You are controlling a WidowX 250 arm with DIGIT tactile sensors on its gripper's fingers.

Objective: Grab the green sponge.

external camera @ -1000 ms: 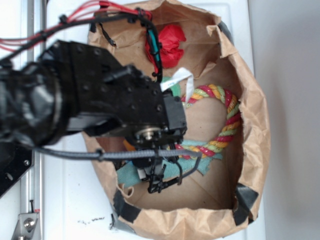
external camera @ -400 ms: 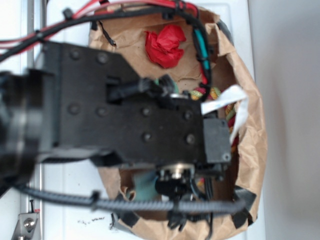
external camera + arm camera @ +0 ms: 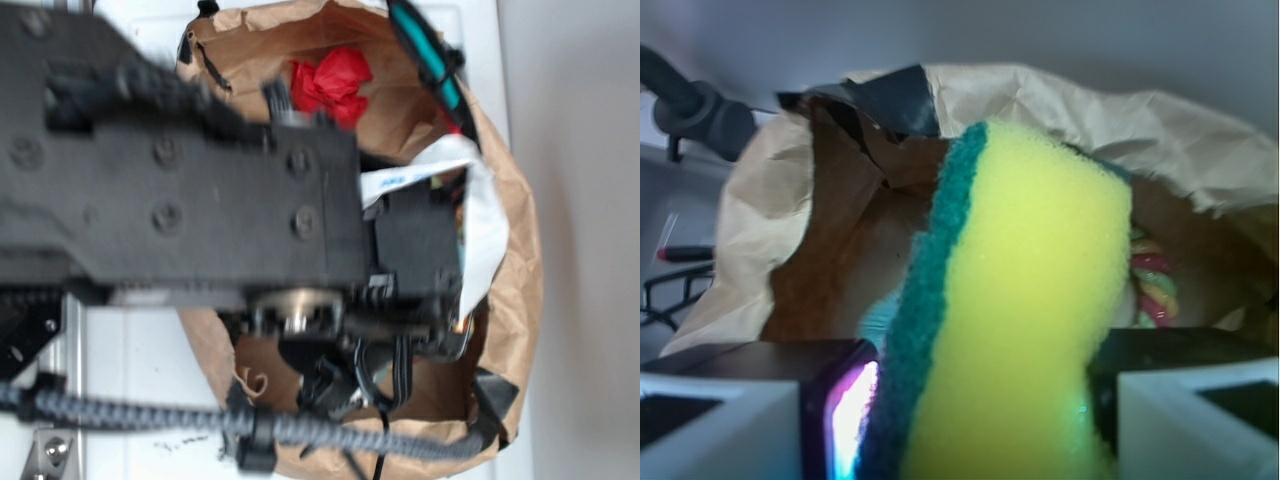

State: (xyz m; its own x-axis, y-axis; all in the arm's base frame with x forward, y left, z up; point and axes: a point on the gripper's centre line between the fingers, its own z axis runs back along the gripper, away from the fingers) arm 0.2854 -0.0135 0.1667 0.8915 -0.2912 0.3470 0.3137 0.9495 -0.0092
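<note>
While clamped on the sponge (image 3: pixel 1010 300), gripper (image 3: pixel 980 400) raised above the bag (image 3: pixel 760 230), sponge clear of the rim, green face leftward. Rope (image 3: pixel 1152 285) inside below. No readable writing.

Pretty much all matte black here: the arm (image 3: pixel 180 200) is built from boxy plates dotted with round screws, and a silvery metal hub (image 3: pixel 293 306) is seen underneath. A grey braided cable (image 3: pixel 150 418) and a teal one (image 3: pixel 425 50) are strung along it. Blocky fingers (image 3: pixel 725 410), white-faced with black tops, are seen in the wrist view.
</note>
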